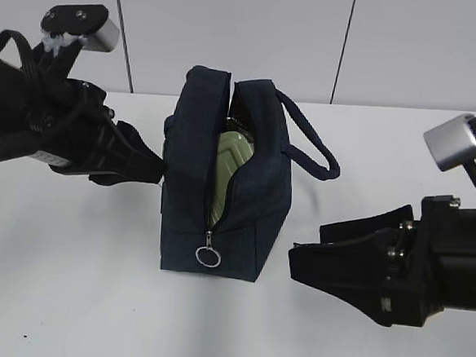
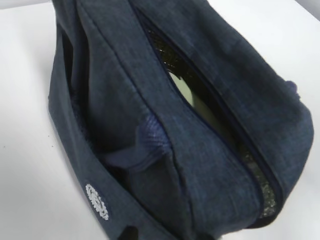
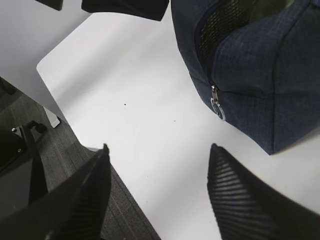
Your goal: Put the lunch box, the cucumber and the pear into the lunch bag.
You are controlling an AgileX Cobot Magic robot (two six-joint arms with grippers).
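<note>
1 lunch bag (image 1: 252, 204), unzipped, 1 lunch box (image 1: 231, 158) inside. Left gripper (image 1: 153, 168) at bag's side, grip unclear. Right gripper (image 3: 157, 195) spread wide, empty.

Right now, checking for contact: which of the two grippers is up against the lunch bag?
The left gripper, pressed against the lunch bag's left side. The right gripper sits apart with its jaws open and empty.

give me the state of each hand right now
left hand: pressed at the lunch bag's left side, fingers hidden; cannot tell if it grips the fabric
right hand: open, empty, apart from the bag
</note>
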